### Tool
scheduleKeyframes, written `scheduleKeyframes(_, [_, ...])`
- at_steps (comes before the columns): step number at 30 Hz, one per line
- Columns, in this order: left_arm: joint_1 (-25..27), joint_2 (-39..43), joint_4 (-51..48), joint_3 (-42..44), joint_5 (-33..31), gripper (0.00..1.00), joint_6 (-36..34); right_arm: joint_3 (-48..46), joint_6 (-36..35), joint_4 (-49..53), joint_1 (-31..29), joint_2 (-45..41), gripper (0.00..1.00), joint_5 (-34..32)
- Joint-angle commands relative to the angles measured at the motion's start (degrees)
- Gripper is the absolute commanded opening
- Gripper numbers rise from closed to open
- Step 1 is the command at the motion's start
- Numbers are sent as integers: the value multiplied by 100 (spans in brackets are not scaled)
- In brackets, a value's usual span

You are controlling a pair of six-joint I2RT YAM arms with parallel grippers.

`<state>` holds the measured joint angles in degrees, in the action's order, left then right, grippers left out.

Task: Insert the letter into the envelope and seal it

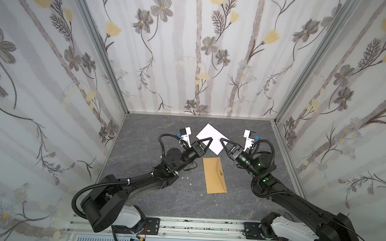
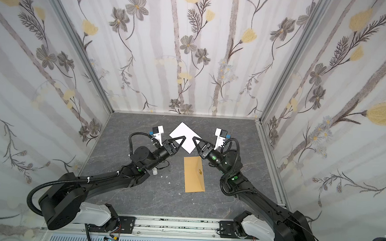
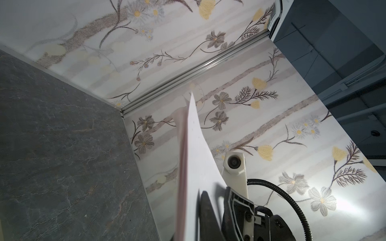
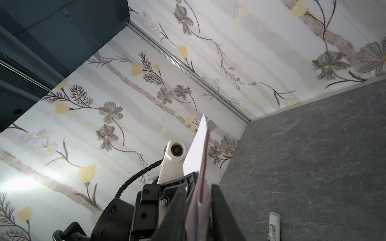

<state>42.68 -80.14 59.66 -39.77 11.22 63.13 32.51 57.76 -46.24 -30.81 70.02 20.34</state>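
**Left end effector (image 1: 209, 139) clamps the letter (image 1: 210, 132)**

Right end effector (image 1: 222, 141) has jaws parted around its other edge, above the counter (image 1: 149, 191), beyond the envelope (image 1: 214, 175). Light, floppy paper: hold near edges, or it likely sags and creases.

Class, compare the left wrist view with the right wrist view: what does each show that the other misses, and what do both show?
Only the left wrist view: the right arm's camera, just beyond the paper. Only the right wrist view: the left arm's camera and a white tube lying on the table. Both: the letter seen nearly edge-on and raised off the grey table, with the floral walls behind.
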Motion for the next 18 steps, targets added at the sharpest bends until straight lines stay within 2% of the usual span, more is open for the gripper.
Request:
scheduleKeyframes(1, [-374, -181, -1, -210, 1464, 0, 397, 101, -151, 115, 504, -131, 58, 1026])
scheduleKeyframes(3, [-577, -280, -341, -373, 2328, 0, 439, 216, -322, 446, 863, -204, 61, 1666])
scheduleKeyframes(5, [-630, -261, -1049, -608, 3144, 0, 113, 420, -790, 1039, 1044, -269, 67, 2166])
scheduleKeyframes(8, [-630, -157, -2178, -967, 4029, 0, -489, 871, -1609, 2173, 1057, -147, 73, 2806])
scheduleKeyframes(10, [-638, -61, -2573, -1096, 4439, 0, -670, 1014, -1820, 2478, 1063, -2, 74, 3189])
scheduleKeyframes(13, [-643, 131, -3294, -1282, 4703, 0, -1050, 1029, -1882, 2514, 1068, 147, 79, 3468])
scheduleKeyframes(16, [-652, 325, -4502, -1571, 4516, 0, -1818, 1009, -1916, 2527, 1063, 209, 80, 3507])
scheduleKeyframes(18, [-656, 407, -4863, -1674, 4457, 0, -2058, 1020, -1913, 2509, 1066, 238, 80, 3587])
